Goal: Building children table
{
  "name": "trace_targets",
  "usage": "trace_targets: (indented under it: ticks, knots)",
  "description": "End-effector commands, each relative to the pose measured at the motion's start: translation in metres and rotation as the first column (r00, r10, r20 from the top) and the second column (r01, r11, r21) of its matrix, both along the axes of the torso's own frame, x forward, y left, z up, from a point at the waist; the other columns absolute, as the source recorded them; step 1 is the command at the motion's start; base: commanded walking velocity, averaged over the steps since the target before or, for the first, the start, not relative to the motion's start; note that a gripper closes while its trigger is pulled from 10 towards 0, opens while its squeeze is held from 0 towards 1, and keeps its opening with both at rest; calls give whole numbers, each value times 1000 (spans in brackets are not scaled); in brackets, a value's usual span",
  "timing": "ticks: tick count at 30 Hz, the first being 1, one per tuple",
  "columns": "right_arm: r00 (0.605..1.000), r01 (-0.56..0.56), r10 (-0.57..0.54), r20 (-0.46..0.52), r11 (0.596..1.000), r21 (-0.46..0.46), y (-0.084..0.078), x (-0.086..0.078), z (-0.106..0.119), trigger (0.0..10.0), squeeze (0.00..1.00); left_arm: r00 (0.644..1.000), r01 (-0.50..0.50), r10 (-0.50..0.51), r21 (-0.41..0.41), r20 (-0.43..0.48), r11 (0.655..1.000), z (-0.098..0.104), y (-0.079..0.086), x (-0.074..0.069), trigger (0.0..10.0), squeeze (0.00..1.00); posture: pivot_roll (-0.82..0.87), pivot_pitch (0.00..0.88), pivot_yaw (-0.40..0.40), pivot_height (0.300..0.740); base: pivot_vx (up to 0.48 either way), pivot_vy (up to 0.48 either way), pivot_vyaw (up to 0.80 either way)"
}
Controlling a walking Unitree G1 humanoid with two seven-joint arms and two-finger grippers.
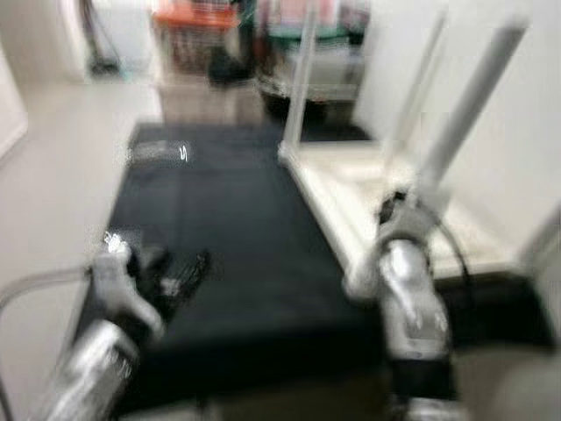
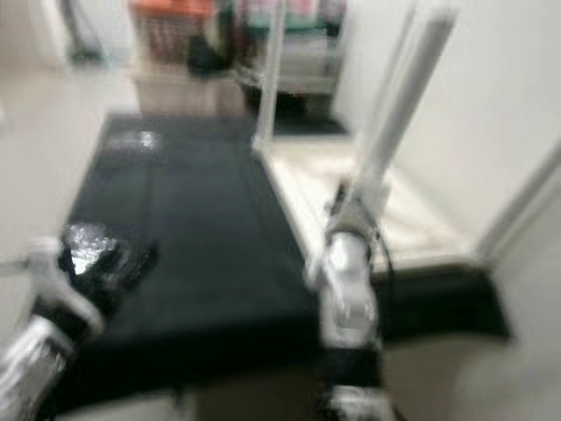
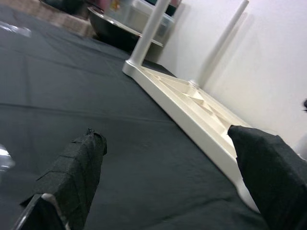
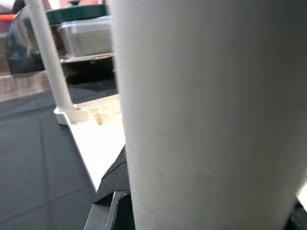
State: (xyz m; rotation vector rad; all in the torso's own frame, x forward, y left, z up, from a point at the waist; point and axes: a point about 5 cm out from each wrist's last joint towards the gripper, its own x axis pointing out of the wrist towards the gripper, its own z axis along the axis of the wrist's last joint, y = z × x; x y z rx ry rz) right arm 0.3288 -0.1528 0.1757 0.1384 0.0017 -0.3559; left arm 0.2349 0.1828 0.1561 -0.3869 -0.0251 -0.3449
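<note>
A white children's table (image 1: 368, 197) lies upside down on a black mat (image 1: 219, 237), beside the wall. Two white legs (image 1: 300, 79) (image 1: 421, 88) stand up from its far corners. My right gripper (image 1: 399, 210) is shut on a third white leg (image 1: 473, 96), holding it upright at the table's near left corner. In the right wrist view this leg (image 4: 206, 115) is very close, with one black finger (image 4: 112, 191) pressed against it. My left gripper (image 1: 180, 276) hovers open low over the mat, left of the table, nothing between its fingers (image 3: 76, 167).
An orange basket (image 1: 195, 17), plastic boxes and a dark metal bowl (image 1: 307, 70) stand beyond the far end of the mat. A clear plastic bag (image 1: 158, 151) lies on the mat's far left. A white wall (image 1: 526, 132) runs along the right; pale floor (image 1: 53, 175) lies to the left.
</note>
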Motion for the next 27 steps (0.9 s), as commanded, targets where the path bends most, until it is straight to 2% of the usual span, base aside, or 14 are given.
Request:
trace_targets:
  ticks: [1, 14, 21, 27]
  knots:
    - [994, -17, 21, -110, 999, 32, 2, -1, -24, 10000, 0, 1000, 7, -7, -6, -8, 1000, -2, -2, 0, 10000, 0, 77, 0, -114, 740, 0, 0, 0]
    - [997, -10, 14, -71, 999, 50, 6, -4, -20, 10000, 0, 1000, 3, -3, 3, -15, 1000, -4, -1, 0, 10000, 0, 77, 0, -109, 740, 0, 0, 0]
    - [999, -49, 49, -25, 999, -2, 10, -3, -11, 10000, 0, 1000, 1, -1, 8, -14, 1000, -4, 0, 1, 10000, 0, 81, 0, -110, 740, 0, 0, 0]
    - [995, -96, 96, -35, 995, -21, 17, -2, -12, 10000, 0, 1000, 2, -1, 10, -13, 1000, -4, 0, 2, 10000, 0, 82, 0, -110, 740, 0, 0, 0]
